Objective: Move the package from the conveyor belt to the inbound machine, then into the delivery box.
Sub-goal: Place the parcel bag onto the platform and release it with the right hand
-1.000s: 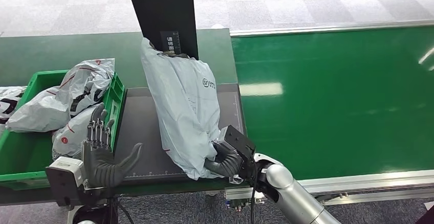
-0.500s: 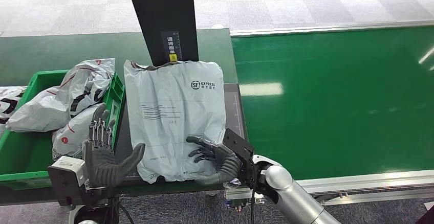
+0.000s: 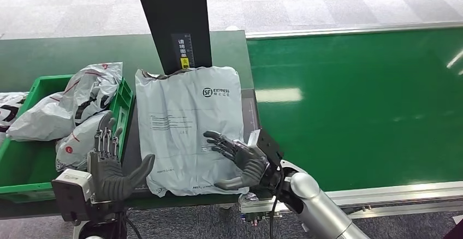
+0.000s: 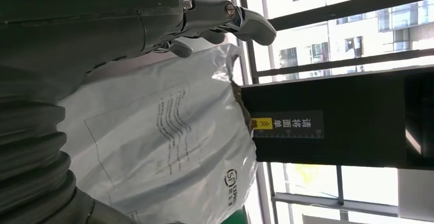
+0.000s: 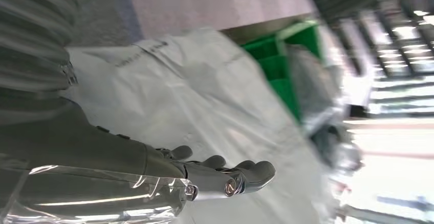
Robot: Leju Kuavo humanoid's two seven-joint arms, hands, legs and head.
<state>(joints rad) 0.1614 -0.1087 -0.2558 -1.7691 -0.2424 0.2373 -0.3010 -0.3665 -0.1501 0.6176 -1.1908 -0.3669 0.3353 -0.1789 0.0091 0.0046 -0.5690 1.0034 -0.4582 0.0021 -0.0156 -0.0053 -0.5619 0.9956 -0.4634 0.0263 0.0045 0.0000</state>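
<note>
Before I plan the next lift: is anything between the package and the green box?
Only the box's own near wall and the left hand stand between the package, lying flat on the grey machine plate, and the green box. Other bags already lie inside the box. The left hand hovers open beside the package.

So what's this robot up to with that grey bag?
It is sorting parcels. A grey courier package lies flat on the dark scanning platform beside the green conveyor belt. The right hand is open above its near corner; the left hand is open beside it. A green box holds other parcels.
</note>
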